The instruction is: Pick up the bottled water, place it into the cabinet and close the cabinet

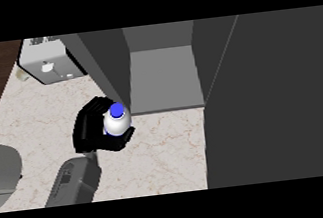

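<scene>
Bottled water [117, 120] is held upright in the left hand [87, 131] over the counter [166, 153], just left of the cabinet [164, 75] and in front of its open left door [106, 67]. An appliance [50, 65] (type cannot be told) is set farther left of the cabinet, behind the bottled water.

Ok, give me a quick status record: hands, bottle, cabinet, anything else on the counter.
left hand: curled round the bottle, beside the cabinet's left panel
right hand: not in view
bottle: upright, blue cap on top, above the counter, not yet inside the cabinet
cabinet: open, inner shelf showing
other: white appliance at the counter's far left
</scene>
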Motion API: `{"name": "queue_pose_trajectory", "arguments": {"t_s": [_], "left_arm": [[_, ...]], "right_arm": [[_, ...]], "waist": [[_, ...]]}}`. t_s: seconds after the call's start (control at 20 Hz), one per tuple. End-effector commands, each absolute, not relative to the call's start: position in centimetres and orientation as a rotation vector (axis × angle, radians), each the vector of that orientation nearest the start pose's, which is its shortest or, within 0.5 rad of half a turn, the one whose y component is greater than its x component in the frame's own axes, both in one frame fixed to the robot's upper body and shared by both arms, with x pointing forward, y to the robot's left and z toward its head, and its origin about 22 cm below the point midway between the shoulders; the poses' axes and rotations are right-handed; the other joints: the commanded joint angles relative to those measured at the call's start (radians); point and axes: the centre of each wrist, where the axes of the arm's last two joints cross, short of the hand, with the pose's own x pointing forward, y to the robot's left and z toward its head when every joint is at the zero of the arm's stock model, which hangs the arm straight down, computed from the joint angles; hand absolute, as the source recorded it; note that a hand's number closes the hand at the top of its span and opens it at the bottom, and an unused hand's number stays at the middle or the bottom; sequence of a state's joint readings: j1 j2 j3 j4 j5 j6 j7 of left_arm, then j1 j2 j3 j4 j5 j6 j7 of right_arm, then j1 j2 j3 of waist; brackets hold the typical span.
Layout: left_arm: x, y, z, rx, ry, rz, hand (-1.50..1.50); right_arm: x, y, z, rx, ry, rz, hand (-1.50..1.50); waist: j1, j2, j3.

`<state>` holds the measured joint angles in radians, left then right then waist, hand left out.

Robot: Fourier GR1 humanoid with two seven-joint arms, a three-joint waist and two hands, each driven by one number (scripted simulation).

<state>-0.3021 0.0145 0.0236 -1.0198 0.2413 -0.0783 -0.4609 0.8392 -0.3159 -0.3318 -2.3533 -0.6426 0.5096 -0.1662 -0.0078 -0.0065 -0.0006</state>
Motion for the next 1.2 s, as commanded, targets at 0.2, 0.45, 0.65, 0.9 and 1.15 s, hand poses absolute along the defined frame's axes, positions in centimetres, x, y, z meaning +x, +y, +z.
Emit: {"name": "queue_pose_trajectory", "arguments": {"t_s": [0.2,0.45,0.65,0.9,1.15], "left_arm": [[32.3,13.9,-0.6,-0.243,-1.784,0.107,1.5],[32.7,13.2,0.2,-0.088,-1.781,0.072,1.5],[33.4,12.1,1.8,-0.013,-1.744,0.068,1.5],[34.2,11.9,1.5,0.068,-1.717,0.054,1.5],[35.2,11.3,2.7,0.079,-1.681,0.072,1.5]], "right_arm": [[5.1,-32.1,14.1,0.268,-1.918,0.146,-1.5],[4.3,-31.9,15.5,0.264,-1.917,0.15,-1.5],[4.6,-32.7,15.0,0.273,-1.885,0.151,-1.5],[4.6,-32.2,14.6,0.311,-1.901,0.145,-1.5],[5.5,-33.4,13.2,0.309,-1.907,0.131,-1.5]], "waist": [[-0.021,0.006,-0.001],[-0.034,0.005,-0.002],[-0.036,0.006,-0.001],[-0.056,0.009,-0.002],[-0.073,0.016,-0.001]]}}
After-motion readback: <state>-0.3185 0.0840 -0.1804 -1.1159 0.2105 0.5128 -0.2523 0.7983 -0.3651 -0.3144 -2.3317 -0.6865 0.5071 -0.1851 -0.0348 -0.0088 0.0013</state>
